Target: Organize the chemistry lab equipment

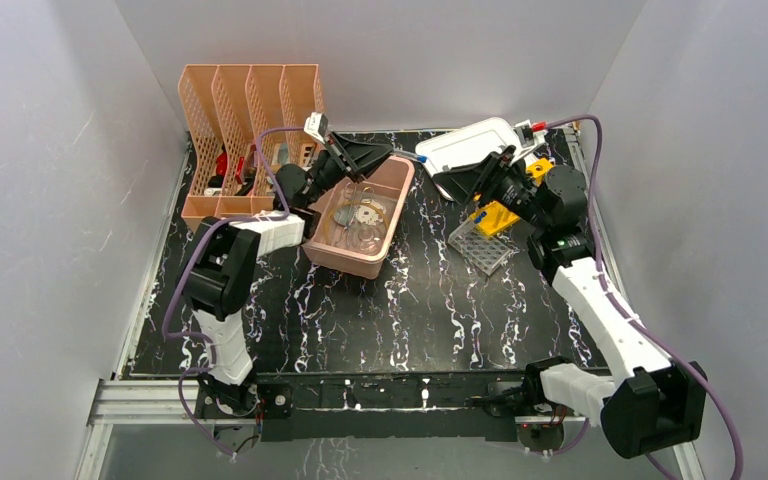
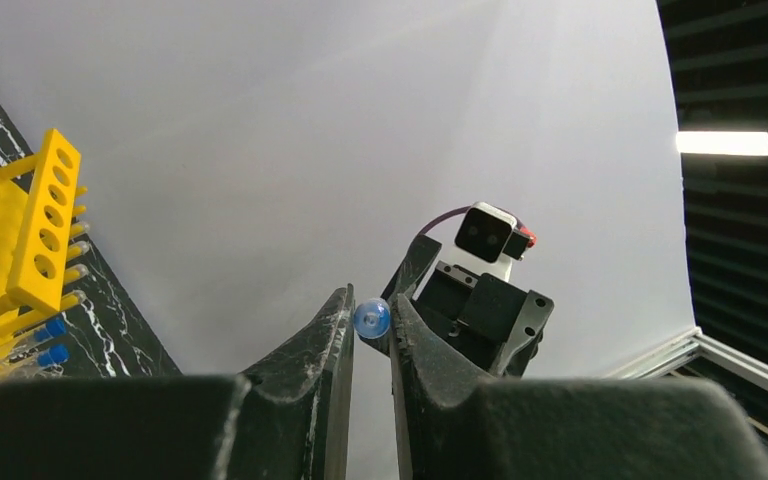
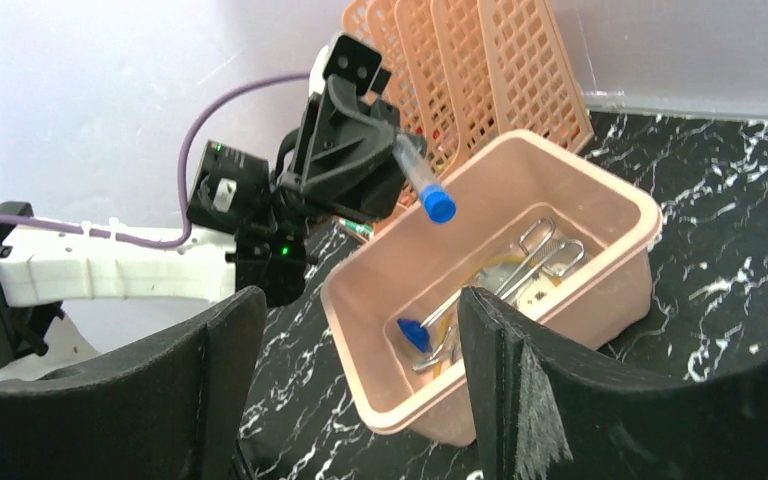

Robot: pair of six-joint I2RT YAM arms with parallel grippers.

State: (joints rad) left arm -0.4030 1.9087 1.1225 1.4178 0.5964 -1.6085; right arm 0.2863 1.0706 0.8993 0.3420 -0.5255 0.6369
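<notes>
While the blue-capped sample tube (image 3: 418, 172) is clamped by its clear end between the narrowly set jaws of the left gripper (image 2: 369, 305), its capped end is free, sticking out past the fingertips. Below these jaws, and apart from the tube, stands the pink plastic tub (image 3: 650, 215). It contains metal tweezers (image 3: 535, 252), a blue clip (image 3: 412, 332), a length of yellow rubber tube (image 3: 495, 268) and clear glass dishes (image 1: 362, 215). Behind the left jaws, on the far side from the tub, rises the peach mesh file holder (image 1: 245, 110).

The right gripper (image 3: 360, 300) faces the tub and the held tube with its jaws spread wide and nothing between them. Just beside the right jaws sits the yellow tube rack (image 1: 500, 215). The clear tube rack (image 1: 482, 247) adjoins it on the near side. The white lid (image 1: 465, 145) lies just beyond the jaws.
</notes>
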